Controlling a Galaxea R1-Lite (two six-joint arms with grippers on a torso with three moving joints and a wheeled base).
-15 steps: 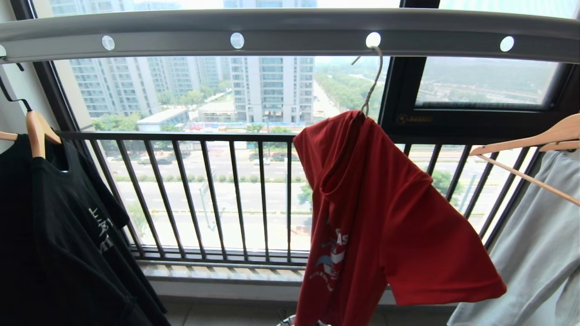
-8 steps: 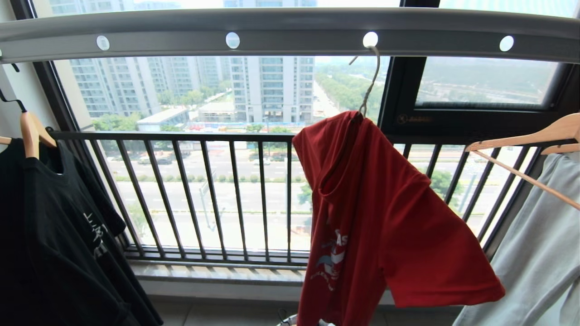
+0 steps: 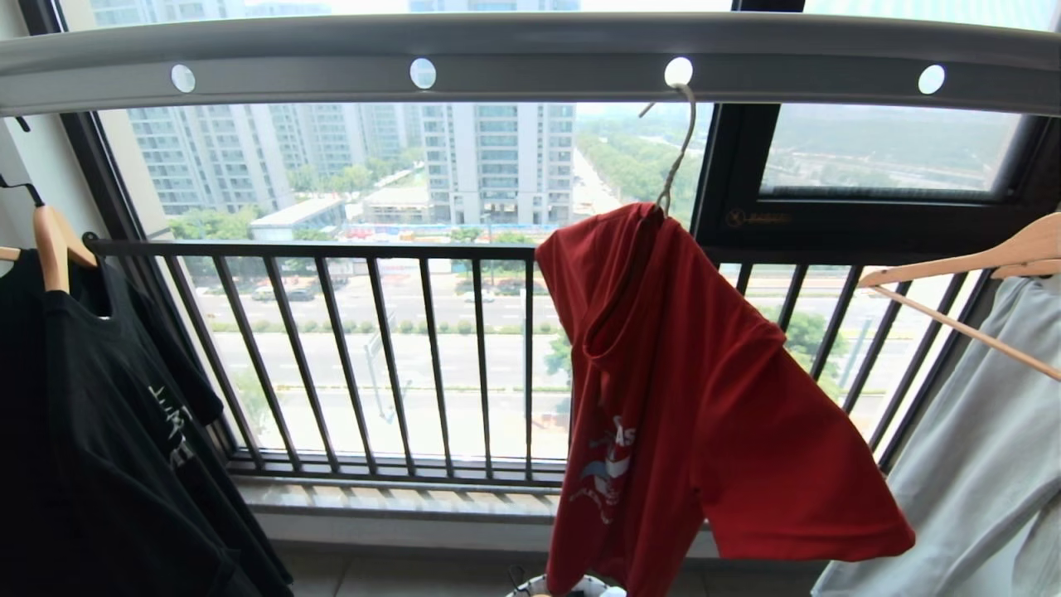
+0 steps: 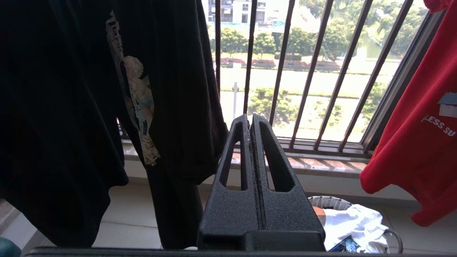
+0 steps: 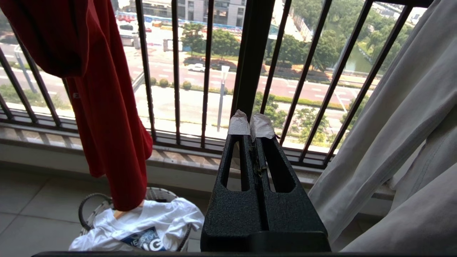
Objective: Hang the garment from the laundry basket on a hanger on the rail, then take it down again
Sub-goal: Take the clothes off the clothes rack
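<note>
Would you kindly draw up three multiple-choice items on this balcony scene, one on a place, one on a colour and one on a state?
1. Where does the hanger hook?
A. a hole in the rail
B. the window railing
C. a wooden hanger

2. What colour is the garment on it?
A. black
B. red
C. grey

3. How do the left gripper and right gripper stand?
A. both open
B. one holds cloth
C. both shut, empty

Answers: 1 A, its hook passes through a round hole; 2 B, red fabric under the hook; 3 C, fingers pressed together with nothing between.
</note>
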